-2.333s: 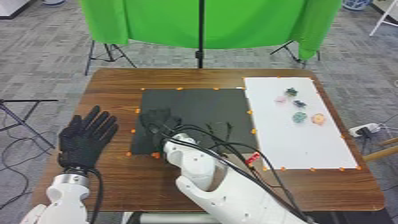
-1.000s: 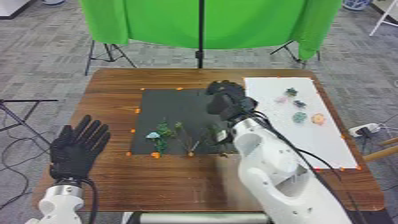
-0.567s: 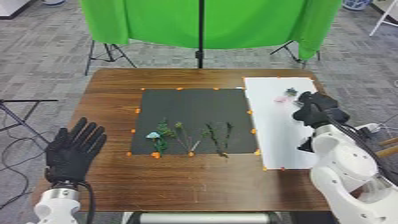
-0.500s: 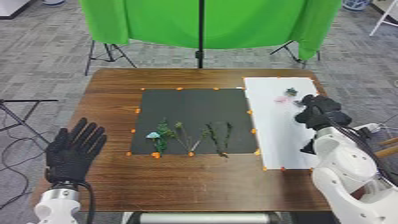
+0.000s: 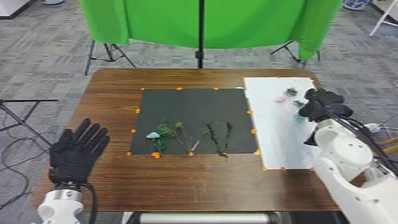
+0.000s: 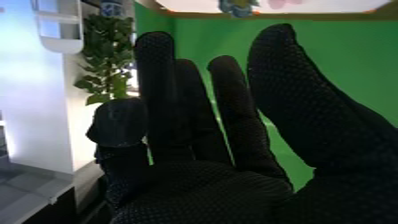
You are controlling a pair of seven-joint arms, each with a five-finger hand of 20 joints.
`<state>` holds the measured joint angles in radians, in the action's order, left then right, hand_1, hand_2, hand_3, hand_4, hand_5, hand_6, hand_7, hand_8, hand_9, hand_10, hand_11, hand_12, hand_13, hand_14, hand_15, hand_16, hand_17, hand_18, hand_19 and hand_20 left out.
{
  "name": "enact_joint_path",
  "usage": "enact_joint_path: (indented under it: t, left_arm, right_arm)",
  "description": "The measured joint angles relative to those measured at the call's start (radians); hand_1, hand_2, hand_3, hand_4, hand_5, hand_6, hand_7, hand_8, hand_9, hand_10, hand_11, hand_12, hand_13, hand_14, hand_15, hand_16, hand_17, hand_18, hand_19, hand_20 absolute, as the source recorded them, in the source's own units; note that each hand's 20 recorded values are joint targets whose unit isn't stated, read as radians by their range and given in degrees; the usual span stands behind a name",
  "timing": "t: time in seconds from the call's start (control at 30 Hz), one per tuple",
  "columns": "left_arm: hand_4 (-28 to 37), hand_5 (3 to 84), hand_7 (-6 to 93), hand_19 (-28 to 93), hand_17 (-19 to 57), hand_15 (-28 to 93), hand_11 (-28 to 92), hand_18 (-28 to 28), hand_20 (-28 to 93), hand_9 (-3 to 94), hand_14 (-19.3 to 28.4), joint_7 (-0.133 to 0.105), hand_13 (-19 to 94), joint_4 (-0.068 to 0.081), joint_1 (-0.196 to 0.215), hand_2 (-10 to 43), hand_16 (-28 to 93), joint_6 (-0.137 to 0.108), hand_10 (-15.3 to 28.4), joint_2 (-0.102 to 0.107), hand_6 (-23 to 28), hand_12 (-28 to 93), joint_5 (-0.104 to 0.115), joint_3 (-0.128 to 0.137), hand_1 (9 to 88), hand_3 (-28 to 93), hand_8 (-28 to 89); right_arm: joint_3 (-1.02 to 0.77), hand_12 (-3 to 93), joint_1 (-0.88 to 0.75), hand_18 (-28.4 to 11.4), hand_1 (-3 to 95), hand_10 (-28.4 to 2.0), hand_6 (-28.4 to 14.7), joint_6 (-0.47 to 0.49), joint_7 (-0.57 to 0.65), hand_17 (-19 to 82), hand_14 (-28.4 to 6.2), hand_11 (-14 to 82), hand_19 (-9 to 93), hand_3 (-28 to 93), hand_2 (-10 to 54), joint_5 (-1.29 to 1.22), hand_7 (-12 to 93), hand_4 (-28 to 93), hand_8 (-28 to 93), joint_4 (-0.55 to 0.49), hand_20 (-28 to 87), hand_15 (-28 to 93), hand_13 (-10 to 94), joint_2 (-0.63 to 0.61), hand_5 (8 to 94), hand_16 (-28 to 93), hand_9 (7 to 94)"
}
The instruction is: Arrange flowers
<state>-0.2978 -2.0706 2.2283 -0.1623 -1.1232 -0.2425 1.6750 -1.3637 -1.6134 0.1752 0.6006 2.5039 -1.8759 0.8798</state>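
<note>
Head view: a brown wooden desk [image 5: 222, 187] stands on a grey carpeted floor [image 5: 53, 57]. A black mat [image 5: 191, 107] covers the middle of its top; a white sheet [image 5: 277, 137] lies along the right side, and small orange marks [image 5: 155, 155] line the edges of both. Beyond the far edge hangs a green cloth [image 5: 142, 22], with a dark upright pole [image 5: 201, 37] in front of it. In the right wrist view, a leafy plant [image 6: 108, 45] appears beside a pale, bright wall [image 6: 27, 90].

The right hand [image 5: 326, 103] is over the right edge of the white sheet; it is released, its fingers mostly extended, one bent, and nothing visible in its grasp. Loose flower heads lie on the sheet around its left side: a dark one [image 5: 291, 92] farther from the robot, a pink one [image 5: 281, 99] to the left, a small purplish one [image 5: 298, 103] just beside the glove, and a pale green one [image 5: 299, 118] nearer the robot.

Well to the left of this hand, on the near part of the mat, lie a pale blue flower [image 5: 153, 135] with green foliage and several dark green stems [image 5: 228, 134]. The left hand [image 5: 75, 157], also released, is over the desk's left side, fingers straight and spread.
</note>
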Motion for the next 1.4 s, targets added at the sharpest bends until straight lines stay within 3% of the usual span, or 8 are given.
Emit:
enact_joint_path:
  t: [0.43, 0.63, 0.7, 0.77, 0.83, 0.9, 1.1, 1.4]
  left_arm:
    - [-28.3, 41.9, 6.8, 41, -8.5, 35, 19, 16.6, 14, 34.7, 17.7, 0.003, 26, -0.001, 0.0, 13.7, -8, -0.001, 17.0, -0.004, 11.6, 9, 0.012, -0.002, 26.9, 78, -8]
    - [-28.3, 42.0, 6.8, 41, -8.4, 35, 19, 16.5, 14, 34.7, 17.7, 0.01, 26, -0.001, 0.0, 14.2, -8, -0.002, 17.0, -0.008, 11.7, 9, 0.018, -0.004, 27.1, 77, -8]
    - [-28.3, 42.1, 6.8, 41, -8.4, 35, 19, 16.4, 14, 34.7, 17.7, 0.014, 26, -0.001, 0.0, 14.2, -8, -0.003, 17.0, -0.008, 11.7, 9, 0.018, -0.004, 27.1, 77, -8]
    - [-28.3, 42.1, 6.8, 41, -8.4, 35, 19, 16.5, 14, 34.7, 17.7, 0.018, 26, -0.001, 0.0, 14.3, -8, -0.004, 17.0, -0.008, 11.7, 9, 0.018, -0.004, 27.1, 78, -8]
    - [-28.3, 42.1, 6.9, 41, -8.5, 35, 19, 16.5, 14, 34.7, 17.8, 0.02, 26, -0.001, 0.0, 14.3, -8, -0.007, 17.0, -0.009, 11.7, 9, 0.018, -0.005, 27.1, 78, -8]
    - [-28.3, 42.0, 7.0, 41, -8.5, 36, 19, 16.6, 14, 34.7, 17.7, 0.021, 26, -0.001, -0.001, 14.3, -8, -0.01, 17.1, -0.009, 11.7, 9, 0.018, -0.005, 27.1, 78, -8]
    - [-28.3, 42.0, 6.9, 41, -8.5, 36, 19, 16.5, 14, 34.7, 17.8, 0.023, 26, -0.001, -0.003, 14.3, -8, -0.011, 17.0, -0.009, 11.7, 9, 0.019, -0.008, 27.1, 78, -8]
    - [-28.3, 42.0, 6.9, 41, -8.5, 35, 19, 16.5, 14, 34.7, 17.8, 0.016, 26, -0.005, 0.003, 14.4, -8, -0.012, 17.1, -0.01, 11.6, 9, 0.023, -0.002, 27.1, 78, -8]
  right_arm:
    - [0.029, 15.3, -0.001, -25.4, 47.1, -15.6, -4.1, 0.028, -0.037, 30, -14.6, 15.5, 93, 86, -9.5, -0.016, 17, -28, -13, 0.056, 57, 63, 48, 0.004, 49.9, 15, 47.9]
    - [0.055, 17.2, 0.003, -24.7, 48.7, -14.6, -2.0, 0.043, -0.044, 32, -13.4, 23.3, 93, 84, -9.5, -0.021, 23, -28, -16, 0.087, 56, 62, 53, 0.016, 57.8, 16, 58.4]
    - [0.062, 17.7, 0.007, -24.1, 50.4, -14.0, -1.2, 0.042, -0.041, 33, -12.1, 26.1, 93, 80, -9.5, -0.021, 24, -28, -16, 0.095, 55, 59, 56, 0.02, 60.4, 23, 64.1]
    - [0.064, 24.2, 0.014, -23.8, 52.7, -13.6, -0.5, 0.032, -0.04, 34, -11.1, 26.3, 93, 77, -9.5, -0.014, 26, -28, -17, 0.1, 56, 57, 59, 0.023, 62.7, 29, 69.2]
    - [0.07, 33.6, 0.02, -23.6, 56.7, -12.7, 0.2, 0.005, -0.042, 35, -10.5, 19.4, 93, 72, -9.5, 0.007, 28, -28, -16, 0.114, 56, 56, 61, 0.026, 65.9, 33, 74.9]
    - [0.08, 37.4, 0.022, -23.5, 58.7, -12.4, 0.0, -0.042, -0.042, 35, -10.5, 16.1, 93, 69, -9.5, 0.033, 31, -28, -9, 0.134, 57, 56, 62, 0.029, 66.6, 34, 77.6]
    - [0.103, 36.5, 0.012, -23.6, 56.9, -12.7, -0.5, -0.133, -0.041, 35, -10.3, 14.2, 93, 72, -9.5, 0.041, 28, -28, -9, 0.144, 57, 55, 62, 0.031, 67.5, 35, 77.6]
    - [0.212, 27.0, 0.067, -23.2, 52.3, -13.3, -0.4, -0.164, -0.102, 33, -11.0, 24.3, 93, 77, -9.5, 0.022, 27, -28, -17, 0.033, 55, 58, 59, 0.019, 65.0, 31, 70.1]
